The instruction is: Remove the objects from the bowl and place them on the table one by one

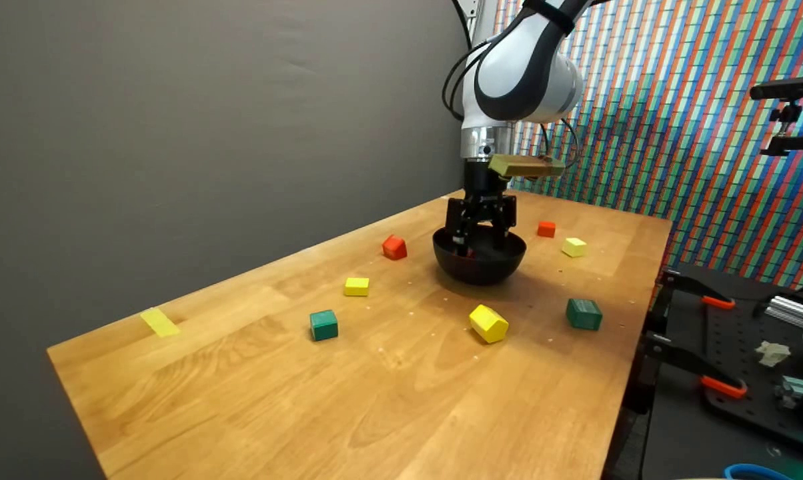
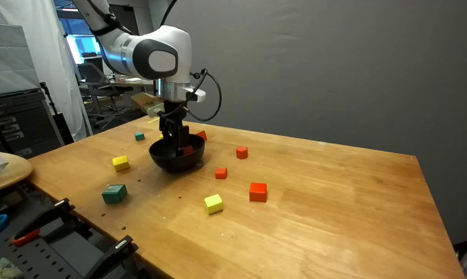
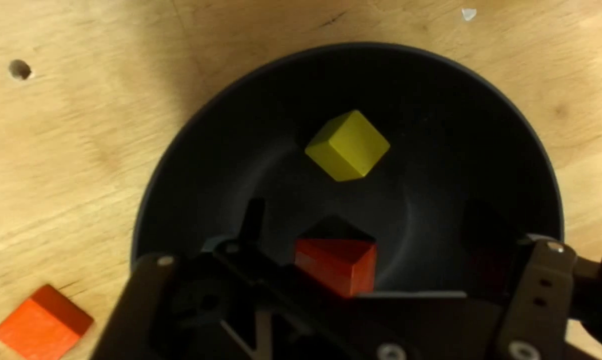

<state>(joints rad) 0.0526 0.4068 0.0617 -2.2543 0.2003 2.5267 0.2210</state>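
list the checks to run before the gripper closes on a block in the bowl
1. Gripper open: ok, its fingers stand wide apart.
2. Blocks left to take out: ok, at least a yellow block and a red block show in the bowl.
3. Bowl upright on the table: ok in both exterior views.
4. Red block fully seen in the wrist view: not ok, the gripper hides part of it.
5. Fingers clear of the bowl's wall: cannot tell, it is black on black.
6. Red block squarely between the fingers: cannot tell for sure, so probably worth lining up before closing.
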